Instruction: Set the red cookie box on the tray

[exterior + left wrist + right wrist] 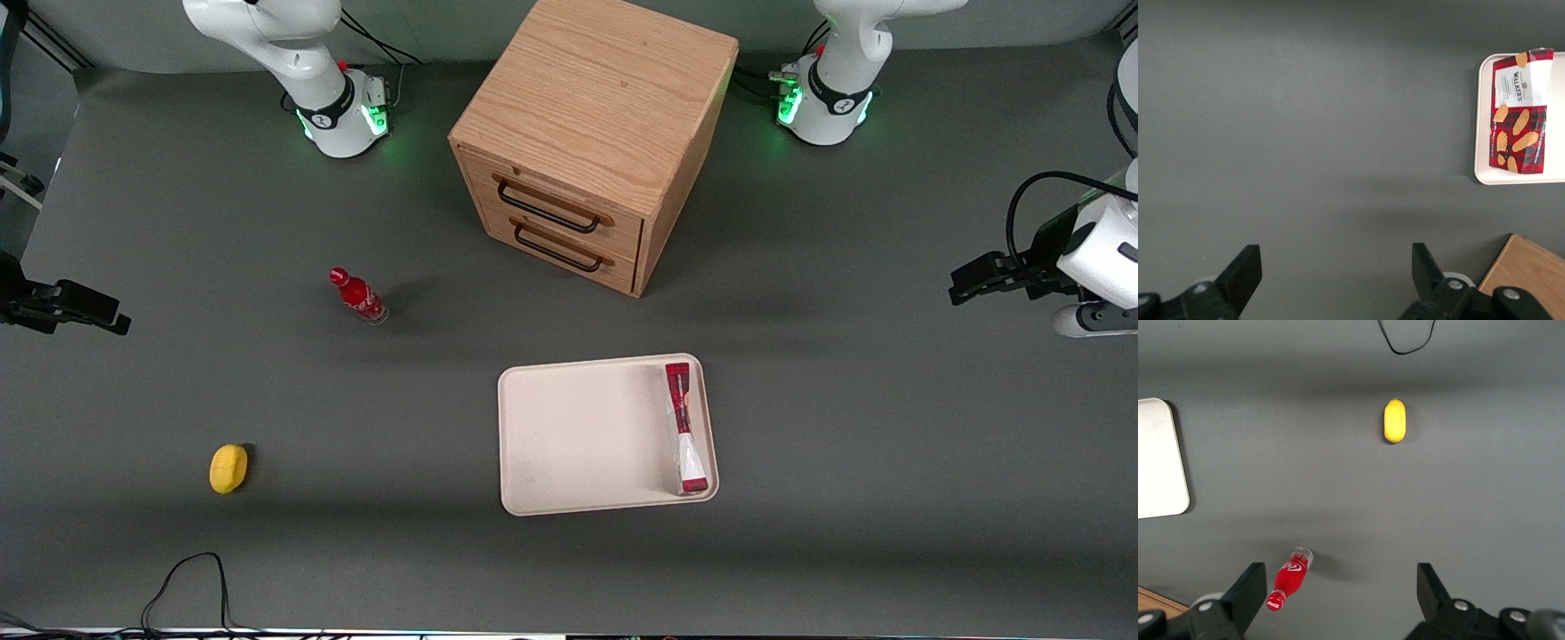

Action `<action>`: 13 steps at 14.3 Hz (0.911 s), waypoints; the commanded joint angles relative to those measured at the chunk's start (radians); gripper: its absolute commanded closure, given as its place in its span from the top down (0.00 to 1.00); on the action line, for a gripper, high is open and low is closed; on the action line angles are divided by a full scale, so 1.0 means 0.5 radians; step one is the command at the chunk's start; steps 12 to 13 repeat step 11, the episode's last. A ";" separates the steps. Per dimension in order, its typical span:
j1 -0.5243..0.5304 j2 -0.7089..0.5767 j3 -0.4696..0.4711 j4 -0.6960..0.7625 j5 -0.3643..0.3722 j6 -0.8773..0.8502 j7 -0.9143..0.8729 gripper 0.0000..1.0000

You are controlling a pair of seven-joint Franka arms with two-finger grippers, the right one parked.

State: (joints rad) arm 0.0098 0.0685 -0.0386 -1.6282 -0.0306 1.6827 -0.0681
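The gripper (1331, 283) hangs with its fingers spread wide and nothing between them, over bare table at the working arm's end, well apart from the tray (569, 436). The red cookie box (685, 428) lies in the tray, against the rim nearest the gripper, apparently on a narrow edge. The placing looks done; the remaining risk, as I judge it, is the box tipping if the tray gets nudged.
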 commanded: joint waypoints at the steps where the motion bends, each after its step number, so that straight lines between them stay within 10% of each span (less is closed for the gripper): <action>1: -0.001 0.010 0.004 0.041 -0.003 -0.049 0.096 1.00; 13: -0.017 0.023 0.000 0.050 0.000 -0.052 0.102 1.00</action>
